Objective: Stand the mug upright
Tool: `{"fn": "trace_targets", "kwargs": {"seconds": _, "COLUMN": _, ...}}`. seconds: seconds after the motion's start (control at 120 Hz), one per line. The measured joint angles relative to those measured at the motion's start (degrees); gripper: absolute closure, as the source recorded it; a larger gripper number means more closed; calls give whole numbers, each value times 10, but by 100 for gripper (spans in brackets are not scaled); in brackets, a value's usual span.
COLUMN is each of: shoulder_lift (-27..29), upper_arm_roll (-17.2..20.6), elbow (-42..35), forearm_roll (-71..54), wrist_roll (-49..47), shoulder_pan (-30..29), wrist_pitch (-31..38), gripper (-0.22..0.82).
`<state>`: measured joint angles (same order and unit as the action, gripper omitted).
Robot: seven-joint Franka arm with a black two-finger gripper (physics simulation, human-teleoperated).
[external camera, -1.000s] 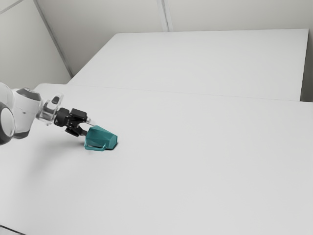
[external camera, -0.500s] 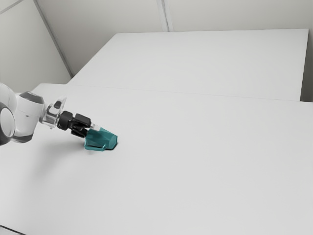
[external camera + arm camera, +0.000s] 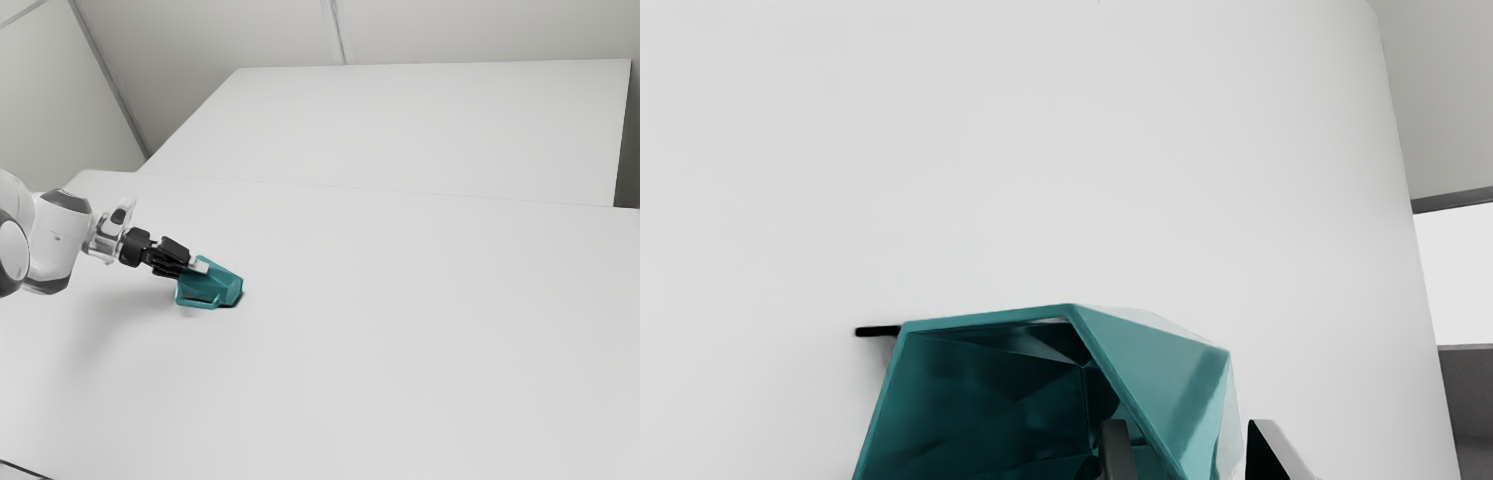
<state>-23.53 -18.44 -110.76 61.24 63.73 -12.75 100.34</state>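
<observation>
Gripper and mug at the grasping step. The teal mug (image 3: 222, 288) lies on its side on the white table (image 3: 420, 340), its mouth toward the arm and its base toward the exterior view's right. The handle (image 3: 197, 304) lies low, on the side nearest the exterior camera. The black gripper (image 3: 1187, 427) is at the mouth, partly open, and straddles one wall of the mug: the inner finger (image 3: 1118, 453) is inside the mouth, the outer finger (image 3: 1281, 455) just beyond the outer face. Contact on both faces is not resolved (the lower edge of the wrist view cuts off much of the wall), so a firm hold cannot be confirmed.

Judged from this arrangement, the step in hand is securing the wall; righting the mug is yet to be achieved. The next move calls for the fingers to close firmly, then for a slight lift and a turn bringing the mouth uppermost. A shallow pinch could let the faceted wall slip or pivot.
</observation>
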Motion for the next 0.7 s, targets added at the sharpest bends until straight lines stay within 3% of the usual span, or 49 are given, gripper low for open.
{"fn": "trace_targets", "kwargs": {"seconds": 0.475, "shoulder_lift": 24, "upper_arm_roll": 2, "elbow": 5, "forearm_roll": 0, "wrist_roll": 10, "shoulder_pan": 12, "wrist_pitch": 3, "gripper": 73}}
{"fn": "trace_targets", "kwargs": {"seconds": 0.7, "shoulder_lift": 56, "upper_arm_roll": 2, "elbow": 10, "forearm_roll": -7, "wrist_roll": 6, "shoulder_pan": 35, "wrist_pitch": 9, "gripper": 77}}
